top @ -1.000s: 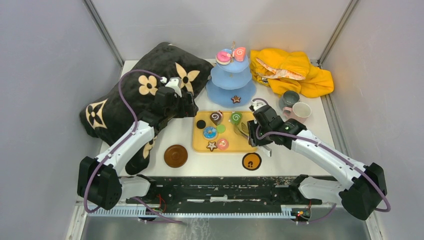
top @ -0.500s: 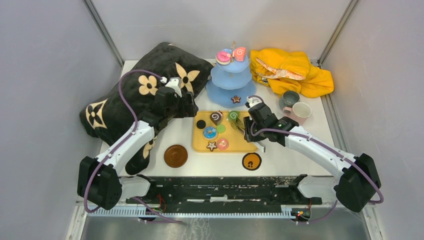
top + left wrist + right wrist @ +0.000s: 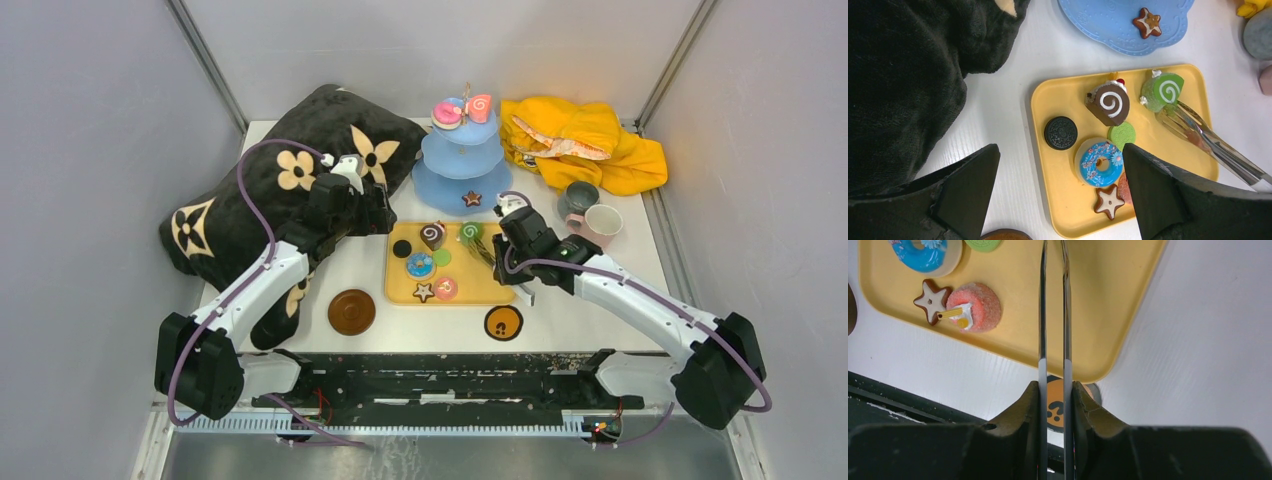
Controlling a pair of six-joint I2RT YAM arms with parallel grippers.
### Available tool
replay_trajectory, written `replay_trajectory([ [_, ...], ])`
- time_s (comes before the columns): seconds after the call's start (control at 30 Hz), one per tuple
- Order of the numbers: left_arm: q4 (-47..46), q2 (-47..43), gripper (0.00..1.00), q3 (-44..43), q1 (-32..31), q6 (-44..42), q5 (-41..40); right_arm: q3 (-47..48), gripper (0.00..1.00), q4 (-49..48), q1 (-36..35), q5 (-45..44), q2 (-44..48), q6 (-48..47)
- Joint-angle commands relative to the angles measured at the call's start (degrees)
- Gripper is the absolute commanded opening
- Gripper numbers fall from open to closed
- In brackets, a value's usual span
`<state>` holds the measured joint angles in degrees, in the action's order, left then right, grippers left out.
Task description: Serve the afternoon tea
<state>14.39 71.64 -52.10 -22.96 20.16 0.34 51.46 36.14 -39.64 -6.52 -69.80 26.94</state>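
Over at the far right corner of the yellow tray (image 3: 1048, 100), the green swirl roll (image 3: 1163, 91) is lying with its white spiral facing up and a dab of white cream on its far edge, just beside the chocolate swirl roll (image 3: 1109, 103). Your right gripper (image 3: 1054, 390) is pinching the metal tongs (image 3: 1208, 142), pressing the two blades nearly together, and the tong tips are sitting right against the roll's near side. I can't tell whether they're actually clasping it yet.

I'm guessing it's going to be light and fairly stiff, toy plastic or foam, so weight isn't worrying me, slip is. Slick metal on a rounded side is looking sketchy, so you're probably better off closing the tips across the middle of the curved body, not the cream, and squeezing gently.

Your left gripper (image 3: 1059, 148) is hanging spread wide and empty over the tray's left side. The light-blue three-tier stand (image 3: 440, 185) is sitting just beyond the tray's far edge, carrying a pink donut and a pink swirl roll (image 3: 447, 114) up top and a star biscuit (image 3: 471, 198) on the bottom tier. The grey mug (image 3: 579, 196) and pink cup (image 3: 603, 220) are standing off to the right, brown coasters (image 3: 351, 311) lying along the near edge
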Motion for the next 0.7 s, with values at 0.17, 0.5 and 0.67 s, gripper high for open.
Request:
replay_trajectory([
  [0.17,-2.9,0.2,1.00,-0.8,0.1,2.4,-0.2,3.8,0.01,6.5,-0.2,0.0,8.2,-1.1],
  [0.5,-2.6,-0.2,1.00,-0.8,0.1,2.2,-0.8,8.0,0.01,2.0,-0.2,1.3,7.1,0.3],
  [0.67,-2.6,-0.2,1.00,-1.1,0.1,2.6,-0.6,8.8,0.01,-4.8,-0.2,2.7,1.6,2.5],
])
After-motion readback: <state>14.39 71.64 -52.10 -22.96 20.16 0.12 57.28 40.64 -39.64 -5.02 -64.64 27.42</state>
